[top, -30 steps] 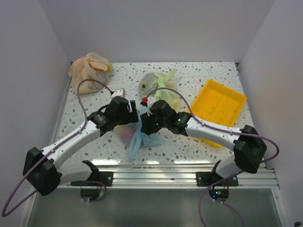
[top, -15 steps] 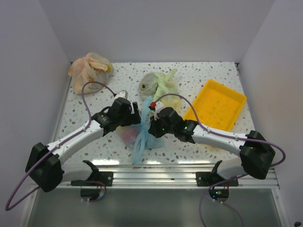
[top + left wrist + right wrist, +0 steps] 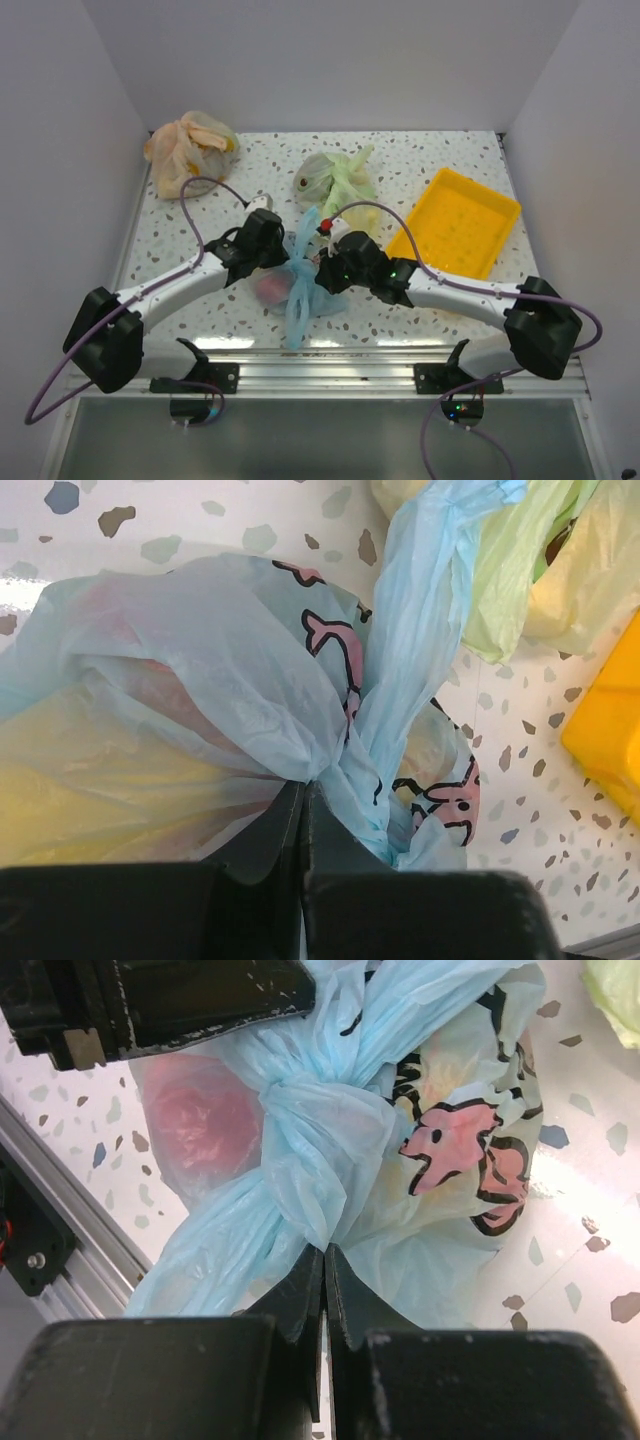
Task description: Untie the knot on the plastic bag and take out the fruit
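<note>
The light blue plastic bag [image 3: 300,290] lies near the table's front, between both arms. Its knot [image 3: 310,1130] is a bunched lump with one tail trailing toward the rail and another twisted tail [image 3: 430,580] running away. My left gripper [image 3: 303,785] is shut, pinching a fold of the bag beside the knot [image 3: 352,758]. From the other side my right gripper [image 3: 325,1250] is shut on the plastic just under the knot. Through the film I see fruit: a red one [image 3: 195,1125] and a yellow one [image 3: 90,780]. The bag's pink-and-white print [image 3: 455,1150] faces the right wrist.
A pale green tied bag [image 3: 335,175] sits just behind the blue one, and an orange bag [image 3: 190,145] lies at the back left. A yellow tray [image 3: 460,225] stands on the right. An aluminium rail [image 3: 330,365] runs along the front edge.
The right gripper closed on the bag first, then the left one shut on it. The left gripper drew in toward the knot, and the bag's tails shifted.
</note>
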Controlling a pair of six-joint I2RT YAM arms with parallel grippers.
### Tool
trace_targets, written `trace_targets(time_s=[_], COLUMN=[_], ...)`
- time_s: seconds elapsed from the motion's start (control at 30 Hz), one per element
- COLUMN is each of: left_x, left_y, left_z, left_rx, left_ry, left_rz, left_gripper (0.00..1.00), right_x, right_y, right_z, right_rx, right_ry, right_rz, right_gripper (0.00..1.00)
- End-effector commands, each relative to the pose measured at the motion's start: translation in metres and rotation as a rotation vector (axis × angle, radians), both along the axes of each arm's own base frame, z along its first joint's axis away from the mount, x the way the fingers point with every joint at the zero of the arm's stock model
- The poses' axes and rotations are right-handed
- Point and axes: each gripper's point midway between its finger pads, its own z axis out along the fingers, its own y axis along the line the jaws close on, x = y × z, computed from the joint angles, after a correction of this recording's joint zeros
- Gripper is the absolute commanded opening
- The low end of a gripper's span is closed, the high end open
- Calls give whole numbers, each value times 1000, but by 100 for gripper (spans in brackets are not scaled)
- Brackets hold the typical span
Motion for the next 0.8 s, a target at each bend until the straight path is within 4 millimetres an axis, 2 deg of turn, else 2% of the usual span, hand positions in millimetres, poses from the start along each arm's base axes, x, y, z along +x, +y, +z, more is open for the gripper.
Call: trace_targets(time_s=[0.0,0.1,0.13,0.2,0.23,0.27,0.4,0.47,0.5,0.6,0.7,0.73,0.77], left_x=[17,26,30,40,43,45,60,62,64,63,59,58,53], left_y=[8,26,32,52,58,66,112,125,138,149,132,121,118], left_z=[16,31,36,47,51,56,64,65,65,59,57,61,59], left_rx=[28,78,89,109,107,119,132,136,137,125,70,27,16], left_ry=[-67,-99,-112,-135,-139,-145,-141,-138,-134,-117,-119,-132,-131], left_rz=[33,63,76,110,115,121,203,222,253,255,164,111,88], left_gripper=[0,0,0,0,0,0,0,0,0,0,0,0,0], right_x=[7,9,9,11,12,14,12,6,5,1,-5,-6,-9], right_y=[-9,-24,-27,-43,-50,-65,-100,-113,-116,-121,-108,-102,-93], right_z=[16,14,22,19,25,20,19,20,21,28,36,41,52], right_rx=[14,-24,-12,-52,-55,-108,-206,-230,-228,-222,-193,-180,-153], right_ry=[-59,-77,-90,-101,-120,-124,-127,-118,-112,-128,-150,-158,-160], right_rz=[-55,-98,-110,-159,-185,-233,-337,-363,-374,-362,-243,-206,-159], right_gripper=[0,0,0,0,0,0,0,0,0,0,0,4,19])
